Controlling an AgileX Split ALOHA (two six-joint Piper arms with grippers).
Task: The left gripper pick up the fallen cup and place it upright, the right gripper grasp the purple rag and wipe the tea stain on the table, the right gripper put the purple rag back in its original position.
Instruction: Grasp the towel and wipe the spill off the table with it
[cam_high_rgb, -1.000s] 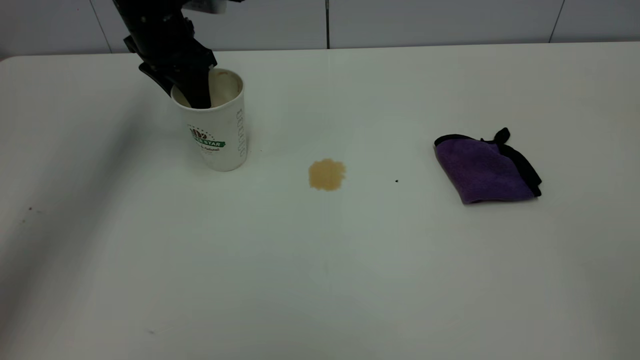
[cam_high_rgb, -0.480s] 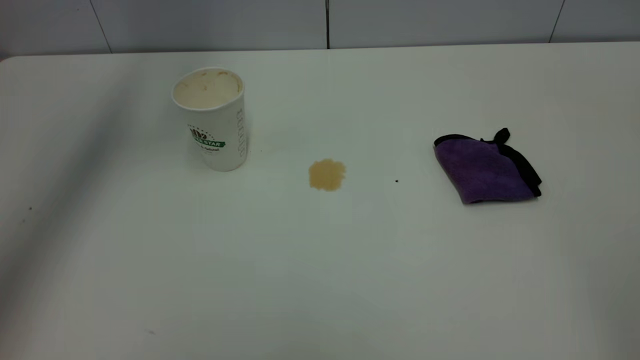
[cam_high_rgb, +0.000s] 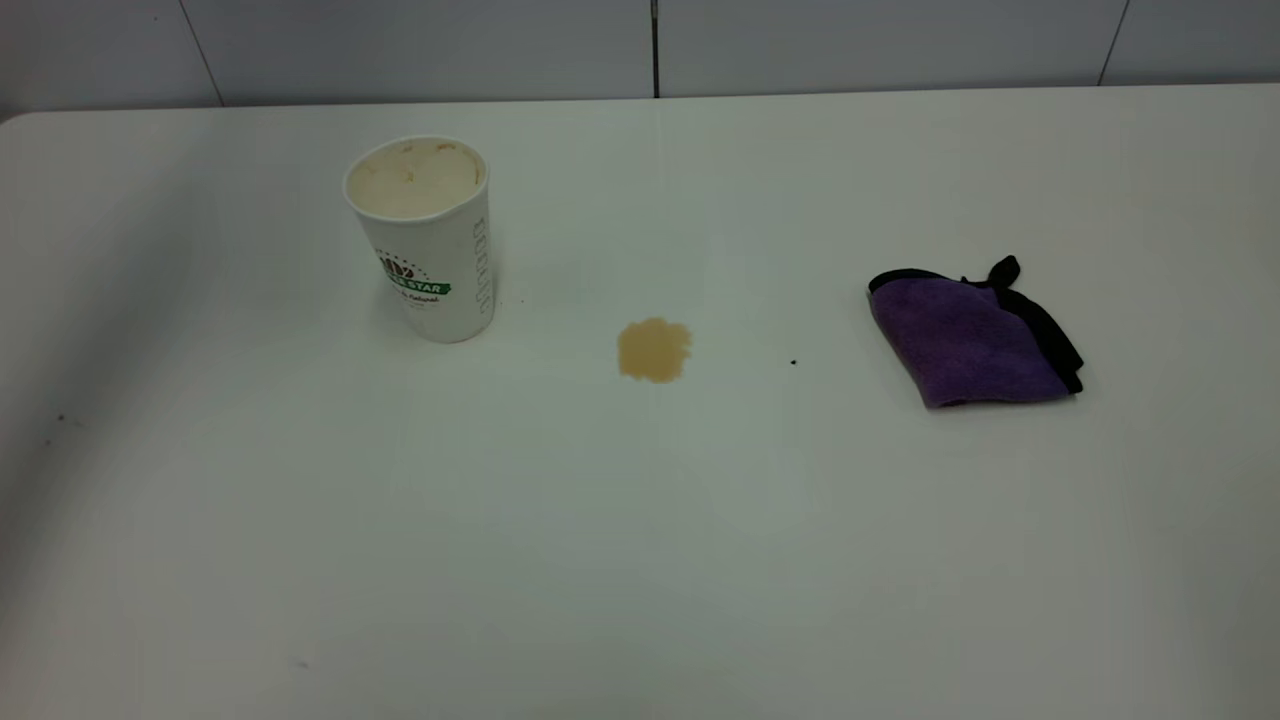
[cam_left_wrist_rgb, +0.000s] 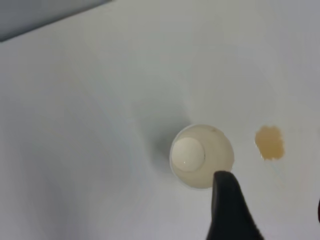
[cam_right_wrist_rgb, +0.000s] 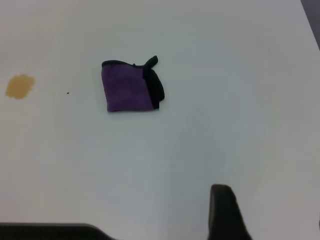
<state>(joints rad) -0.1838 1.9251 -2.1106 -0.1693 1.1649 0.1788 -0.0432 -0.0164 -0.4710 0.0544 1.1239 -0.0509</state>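
The cup (cam_high_rgb: 428, 237) stands upright on the table (cam_high_rgb: 640, 520) at the far left, its tea-stained inside showing. In the left wrist view it (cam_left_wrist_rgb: 201, 155) is seen from above. My left gripper (cam_left_wrist_rgb: 270, 197) hangs high above it, open and empty, with one black finger (cam_left_wrist_rgb: 226, 205) near the cup's rim. The tea stain (cam_high_rgb: 654, 349) lies right of the cup and also shows in the left wrist view (cam_left_wrist_rgb: 270, 142). The purple rag (cam_high_rgb: 965, 340) lies folded at the right. My right gripper (cam_right_wrist_rgb: 270, 207) is open, high above the table and well short of the rag (cam_right_wrist_rgb: 129, 88).
A tiny black speck (cam_high_rgb: 793, 362) lies between the stain and the rag. The table's far edge meets a grey wall (cam_high_rgb: 640, 45). Neither arm shows in the exterior view.
One second ago my left gripper was at the upright cup's rim, already open. It has risen out of the exterior view. The cup has stayed in place.
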